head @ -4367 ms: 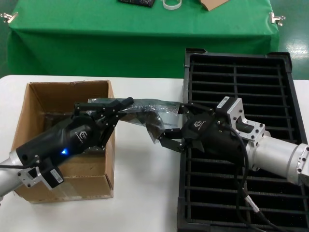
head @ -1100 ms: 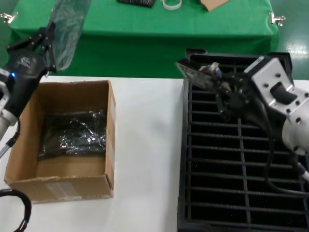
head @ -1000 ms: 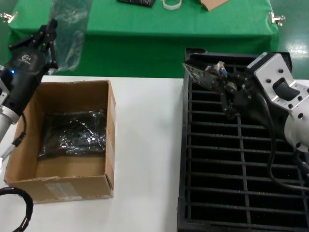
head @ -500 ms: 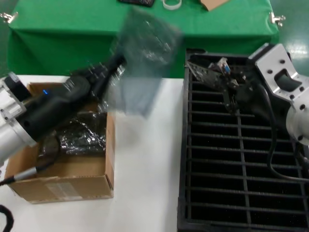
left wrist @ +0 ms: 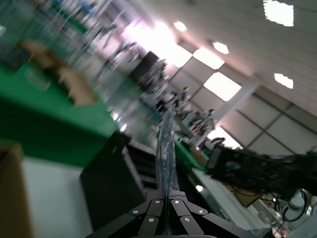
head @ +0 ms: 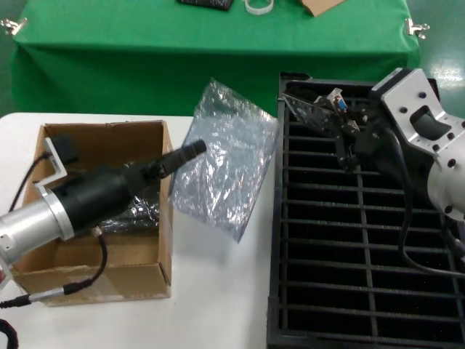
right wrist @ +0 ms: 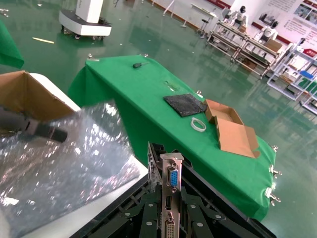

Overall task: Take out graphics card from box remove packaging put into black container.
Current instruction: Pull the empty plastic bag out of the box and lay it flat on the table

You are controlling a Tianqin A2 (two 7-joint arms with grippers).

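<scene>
White tabletop and a green-draped table were seen as the packaging was held clamped in the left gripper between the box and the black container. The graphics card was gripped by the right gripper over the container's far end, its board largely hidden.

Your box sits on the table at left, the black container at right. The packaging hangs between them, nipped by the left gripper over the box. The right gripper holds the graphics card above the container's far end.
</scene>
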